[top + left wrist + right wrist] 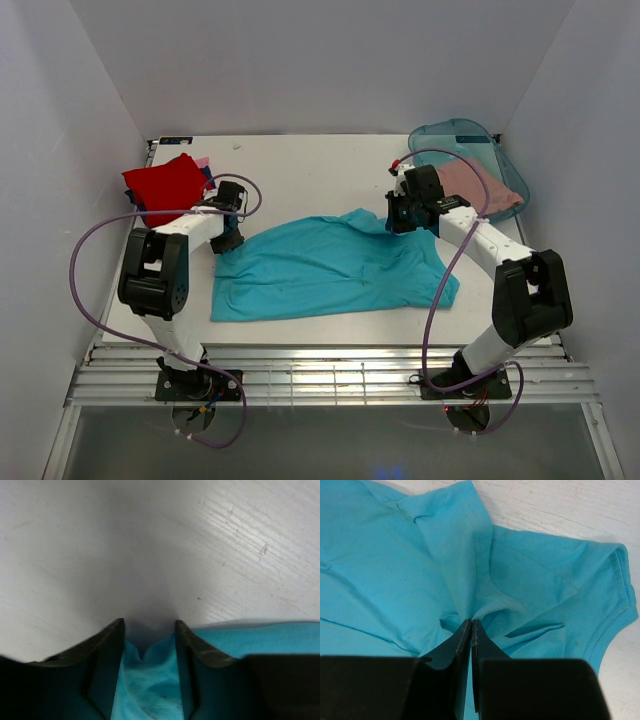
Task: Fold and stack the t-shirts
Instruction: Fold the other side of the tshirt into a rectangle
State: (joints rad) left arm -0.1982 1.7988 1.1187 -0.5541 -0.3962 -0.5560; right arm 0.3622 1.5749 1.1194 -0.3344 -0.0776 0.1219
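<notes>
The large teal t-shirt lies spread across the middle of the table. My left gripper is at its left corner. In the left wrist view my left gripper is low over the table, its jaws closing on a bunch of teal cloth that fills the gap between them. My right gripper is at the shirt's far right part. In the right wrist view my right gripper pinches a ridge of the teal shirt near a sleeve. A folded red t-shirt lies at the back left on dark blue and pink ones.
A translucent teal tub stands at the back right with a dusty-pink t-shirt in it, just behind my right arm. White walls close in the table at the left, right and back. A ribbed metal strip runs along the near edge.
</notes>
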